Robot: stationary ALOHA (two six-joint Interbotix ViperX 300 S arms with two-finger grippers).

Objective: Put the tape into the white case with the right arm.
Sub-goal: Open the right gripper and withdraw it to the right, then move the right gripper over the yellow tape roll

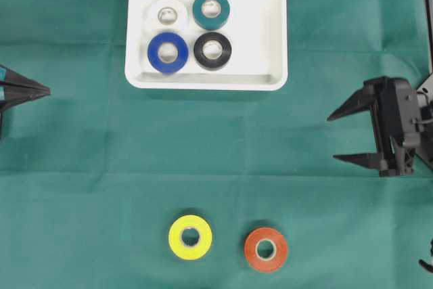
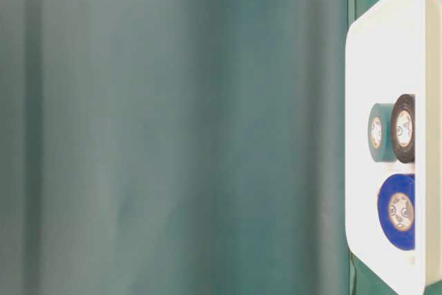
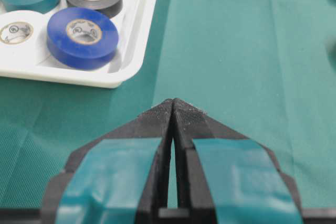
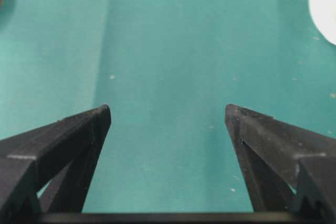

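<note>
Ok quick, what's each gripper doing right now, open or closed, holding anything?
Left gripper: closed, holding nothing.
Right gripper: wide open, empty, over bare cloth.

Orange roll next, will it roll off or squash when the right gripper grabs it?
The orange tape roll lies flat on the green cloth, so rolling seems unlikely. Its thick wound ring probably resists squeezing. The smooth rim might slip between the pointed fingers of the open right gripper.

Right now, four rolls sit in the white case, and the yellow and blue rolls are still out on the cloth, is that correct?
Not quite: the blue roll is already in the white case. The overhead view shows the yellow roll and the orange roll out on the cloth.
</note>
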